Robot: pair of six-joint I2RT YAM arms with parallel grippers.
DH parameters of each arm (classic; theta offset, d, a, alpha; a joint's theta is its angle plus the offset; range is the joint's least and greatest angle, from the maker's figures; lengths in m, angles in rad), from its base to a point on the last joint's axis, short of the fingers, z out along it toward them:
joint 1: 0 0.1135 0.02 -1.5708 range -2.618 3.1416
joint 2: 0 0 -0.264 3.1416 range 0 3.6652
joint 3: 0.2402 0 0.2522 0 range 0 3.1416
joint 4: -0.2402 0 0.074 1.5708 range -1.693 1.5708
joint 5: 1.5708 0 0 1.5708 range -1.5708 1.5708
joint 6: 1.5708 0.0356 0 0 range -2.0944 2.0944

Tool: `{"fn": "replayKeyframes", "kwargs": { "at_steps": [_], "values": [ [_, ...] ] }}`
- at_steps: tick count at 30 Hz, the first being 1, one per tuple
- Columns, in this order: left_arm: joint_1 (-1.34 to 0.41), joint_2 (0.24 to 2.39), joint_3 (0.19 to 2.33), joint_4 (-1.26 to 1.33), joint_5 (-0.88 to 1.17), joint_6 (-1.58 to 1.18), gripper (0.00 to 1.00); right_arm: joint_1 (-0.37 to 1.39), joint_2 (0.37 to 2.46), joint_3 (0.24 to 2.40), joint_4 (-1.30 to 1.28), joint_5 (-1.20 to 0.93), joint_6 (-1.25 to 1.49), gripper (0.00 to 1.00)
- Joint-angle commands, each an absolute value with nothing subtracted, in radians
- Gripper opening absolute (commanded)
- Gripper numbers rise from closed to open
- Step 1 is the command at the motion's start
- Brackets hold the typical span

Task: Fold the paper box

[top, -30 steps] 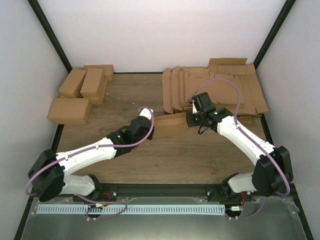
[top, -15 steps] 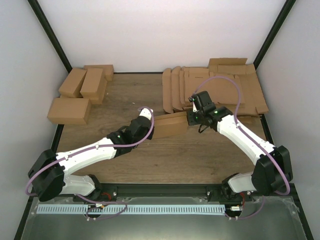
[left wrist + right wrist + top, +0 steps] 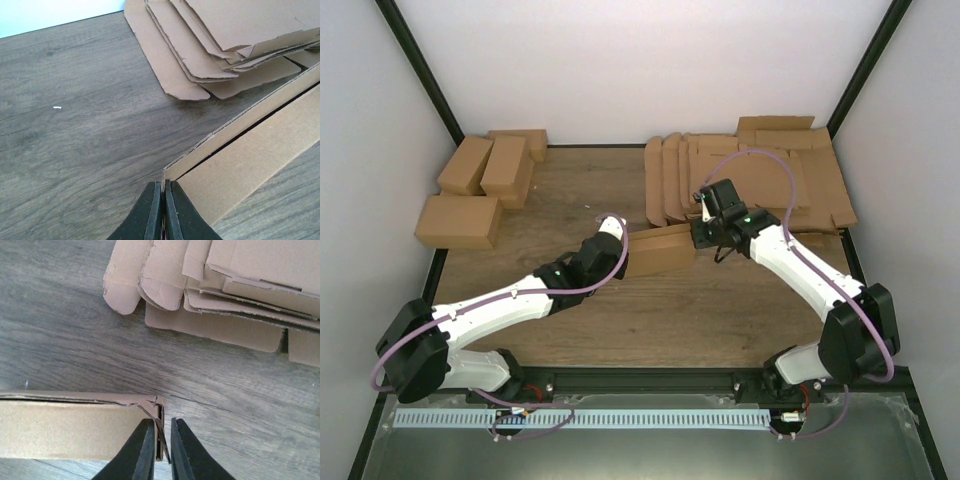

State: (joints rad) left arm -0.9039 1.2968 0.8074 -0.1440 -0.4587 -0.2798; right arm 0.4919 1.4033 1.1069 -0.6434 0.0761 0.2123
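The paper box point(image 3: 661, 250), a shallow brown carton, lies mid-table between the two arms. My left gripper point(image 3: 626, 252) is at its left end. In the left wrist view, the left gripper point(image 3: 163, 184) is shut on the thin end wall of the box point(image 3: 250, 155). My right gripper point(image 3: 699, 236) is at the right end. In the right wrist view, the right gripper point(image 3: 163, 423) stands slightly open around the end wall and a loose inner flap of the box point(image 3: 65, 427). Its left finger touches the cardboard and its right finger shows a small gap.
A fanned stack of flat cardboard blanks point(image 3: 760, 170) lies at the back right, just beyond the box, and also shows as blanks point(image 3: 200, 40) and blanks point(image 3: 225, 280). Several folded cartons point(image 3: 480, 185) are piled at the back left. Walls close in on three sides.
The right gripper's jaws have parted a little on the box's right end, and that wrist has shifted slightly back and left. The left arm and its grip are unchanged.
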Motion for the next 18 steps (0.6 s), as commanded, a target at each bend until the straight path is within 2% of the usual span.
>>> {"fn": "replayKeyframes", "kwargs": {
  "at_steps": [1, 3, 11, 18],
  "values": [
    [-0.906, 1.299, 0.798, -0.127, -0.46, -0.268, 0.04, 0.485, 1.416, 1.162, -0.634, 0.071, 0.195, 0.05],
    [-0.906, 1.299, 0.797, -0.127, -0.461, -0.267, 0.04, 0.485, 1.418, 1.162, -0.639, 0.078, 0.196, 0.01],
    [-0.906, 1.292, 0.79, -0.127, -0.467, -0.266, 0.04, 0.485, 1.401, 1.121, -0.622, 0.179, 0.255, 0.01],
    [-0.906, 1.29, 0.785, -0.126, -0.46, -0.281, 0.04, 0.486, 1.376, 1.065, -0.561, 0.143, 0.259, 0.01]
  ]
}}
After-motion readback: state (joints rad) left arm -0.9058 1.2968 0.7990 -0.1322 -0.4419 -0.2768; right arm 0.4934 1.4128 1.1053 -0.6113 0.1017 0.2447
